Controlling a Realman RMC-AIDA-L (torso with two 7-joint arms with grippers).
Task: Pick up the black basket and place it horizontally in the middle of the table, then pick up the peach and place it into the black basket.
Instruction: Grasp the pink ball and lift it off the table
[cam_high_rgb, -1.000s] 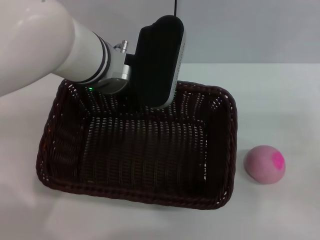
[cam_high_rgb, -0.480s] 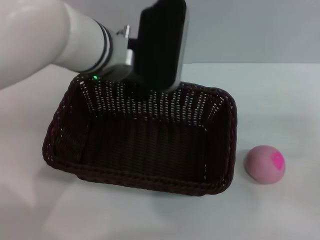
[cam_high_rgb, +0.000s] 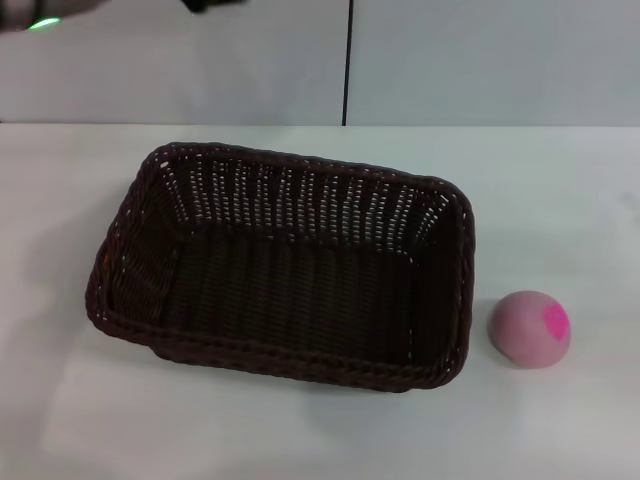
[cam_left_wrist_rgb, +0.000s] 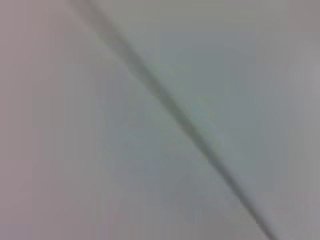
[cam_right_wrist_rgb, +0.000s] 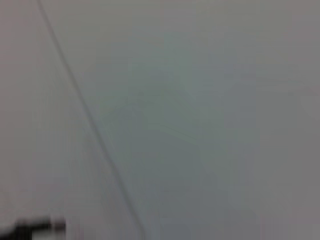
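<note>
On the table (cam_high_rgb: 300, 440), just right of the basket (cam_high_rgb: 283, 270) lying crosswise mid-table, sits the peach (cam_high_rgb: 530, 329), on the right arm's side; neither gripper's fingers can be seen.

No words or numbers to read

The black basket (cam_high_rgb: 285, 270), the peach (cam_high_rgb: 530, 329) and the table (cam_high_rgb: 300, 440) have no letters, labels, brand names or signs on them. The two wrist views show only blurry grey with nothing written.
</note>
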